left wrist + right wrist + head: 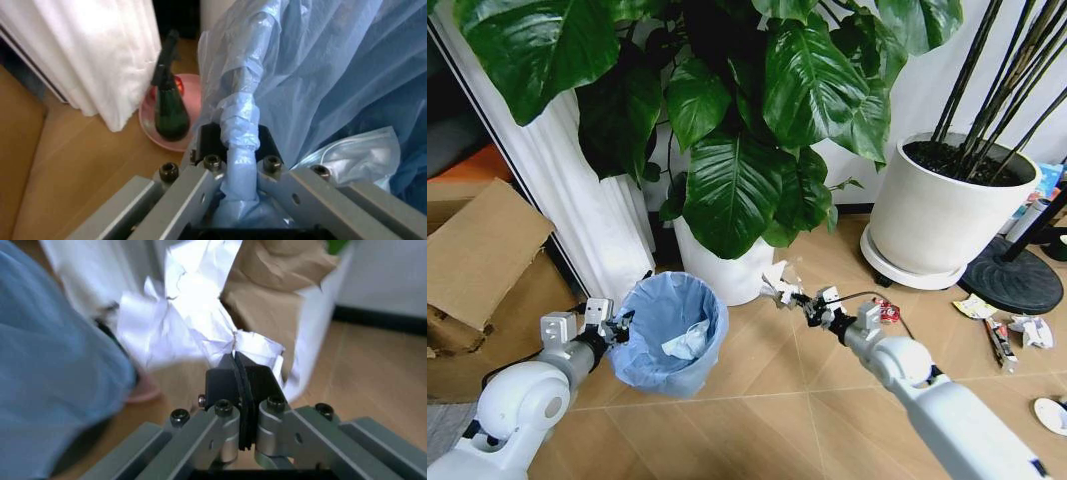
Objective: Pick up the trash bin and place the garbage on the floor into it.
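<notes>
The left end effector [619, 327] is clamping the rim of the bin [670, 335] at its 9 o'clock edge, jaws closed on a bunched fold of the pale blue bag [241, 150]. The bin is sitting at about 7 o'clock in the head view, just in front of a white pot [722, 270], with a curtain [592, 215] close on its far left. A white mask-like piece [689, 343] is lying inside the bin.

The right end effector [789, 294] is hovering at centre, at 2 o'clock from the bin's rim, jaws pressed together on a crumpled white paper [200, 325] that is sticking out beyond the fingertips. A narrow strip of bare floor [767, 380] is lying between the paper and the rim.

More litter is lying at 3 to 4 o'clock: a red wrapper [888, 312], white scraps [1033, 330] and a round lid [1051, 414]. A green spray bottle [170, 112] is standing on a pink dish [150, 127] just beside the bin.
</notes>
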Tool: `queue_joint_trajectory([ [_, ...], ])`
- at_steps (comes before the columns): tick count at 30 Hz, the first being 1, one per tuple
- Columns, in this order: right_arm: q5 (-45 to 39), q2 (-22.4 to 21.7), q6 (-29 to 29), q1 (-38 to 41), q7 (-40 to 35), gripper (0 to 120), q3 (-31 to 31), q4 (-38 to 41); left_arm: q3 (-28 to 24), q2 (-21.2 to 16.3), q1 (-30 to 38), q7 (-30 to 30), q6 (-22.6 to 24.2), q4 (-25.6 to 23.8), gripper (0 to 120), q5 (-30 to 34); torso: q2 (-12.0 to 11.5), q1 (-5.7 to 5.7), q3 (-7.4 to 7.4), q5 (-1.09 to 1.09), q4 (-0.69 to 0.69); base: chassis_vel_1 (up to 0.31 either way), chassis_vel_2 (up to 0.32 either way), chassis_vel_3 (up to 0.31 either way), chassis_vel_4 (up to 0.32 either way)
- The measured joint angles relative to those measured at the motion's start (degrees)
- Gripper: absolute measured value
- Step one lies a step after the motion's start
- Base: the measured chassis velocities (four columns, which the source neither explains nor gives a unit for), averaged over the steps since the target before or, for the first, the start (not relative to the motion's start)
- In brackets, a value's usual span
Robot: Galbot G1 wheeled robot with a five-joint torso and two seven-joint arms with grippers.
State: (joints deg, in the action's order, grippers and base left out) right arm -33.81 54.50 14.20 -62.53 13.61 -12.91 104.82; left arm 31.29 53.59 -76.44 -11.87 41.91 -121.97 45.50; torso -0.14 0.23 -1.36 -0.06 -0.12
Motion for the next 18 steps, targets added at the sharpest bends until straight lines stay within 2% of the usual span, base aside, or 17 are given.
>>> queue_joint_trajectory([
  [5, -3.3, -1.5, 1.1, -1.8, -0.3, 0, -1.1, 7.1, -2.0, -0.6, 2.0, 0.0, 0.2, 1.2, 0, 0.9, 0.0, 0.0, 0.0, 0.01, -0.02, 0.0, 0.0, 0.0, 0.0],
  [9, -6.6, -1.9, 2.4, -1.0, -1.5, 0, 0.9, 12.2, -3.7, -1.1, 3.9, -0.1, 0.2, 2.2, 0, 1.5, 0.0, 0.0, -0.01, 0.03, -0.02, 0.0, 0.0, 0.0, 0.0],
  [14, -9.6, -2.0, 3.5, 1.6, -2.9, 0, 4.6, 15.2, -4.8, -1.8, 4.9, -0.1, 0.3, 2.8, 0, 2.0, 0.0, 0.0, -0.01, 0.0, -0.01, 0.0, 0.0, 0.0, 0.0],
  [17, -12.5, -1.8, 4.6, 5.7, -4.4, 0, 10.4, 17.2, -5.2, -2.7, 5.9, -0.2, 0.3, 3.3, 0, 2.9, 0.0, 0.0, -0.01, 0.0, 0.0, 0.0, 0.0, 0.0, 0.0],
  [18, -12.5, -1.8, 4.6, 5.7, -4.4, 0, 10.4, 17.2, -5.2, -2.7, 5.9, -0.2, 0.3, 3.3, 0, 2.9, 0.0, 0.0, -0.01, 0.0, 0.0, 0.0, 0.0, 0.0, 0.0],
])
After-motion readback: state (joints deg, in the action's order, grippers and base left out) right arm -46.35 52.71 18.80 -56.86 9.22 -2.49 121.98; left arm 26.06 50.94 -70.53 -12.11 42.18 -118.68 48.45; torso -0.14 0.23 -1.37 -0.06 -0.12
